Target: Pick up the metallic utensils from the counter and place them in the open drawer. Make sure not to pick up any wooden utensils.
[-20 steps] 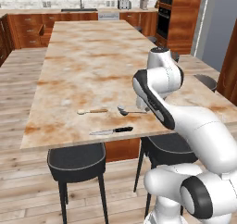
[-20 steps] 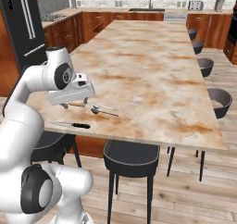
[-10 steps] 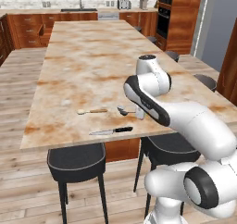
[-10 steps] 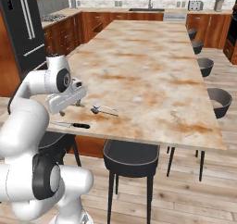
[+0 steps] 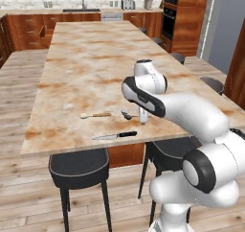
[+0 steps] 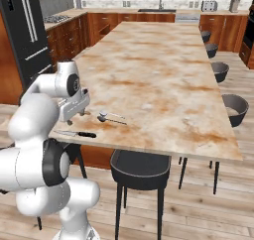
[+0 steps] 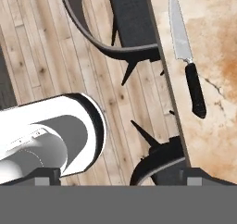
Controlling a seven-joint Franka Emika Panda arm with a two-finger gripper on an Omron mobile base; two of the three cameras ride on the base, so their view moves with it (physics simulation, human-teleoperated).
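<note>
Jaws stand spread wide and hold nothing: your gripper [image 6: 69, 121] hangs at the near edge of the counter [image 5: 91, 58], looking down past it at the floor. Knife [image 7: 187, 56] lies just beside it on the stone, long axis along that edge. Metal spoon [image 5: 128, 115] rests slightly farther in, beside the wooden spoon [image 5: 94, 115].

Knife [image 5: 116, 136] lies on the counter [image 5: 95, 63] close to its near edge, nearer than both spoons. Wooden spoon [image 5: 94, 115] sits left of the metal spoon [image 5: 127, 115], the two near each other, just behind the knife. Two stools [image 5: 79, 163] stand under the near edge; sink [image 5: 82, 9] is on the far wall countertop.
</note>
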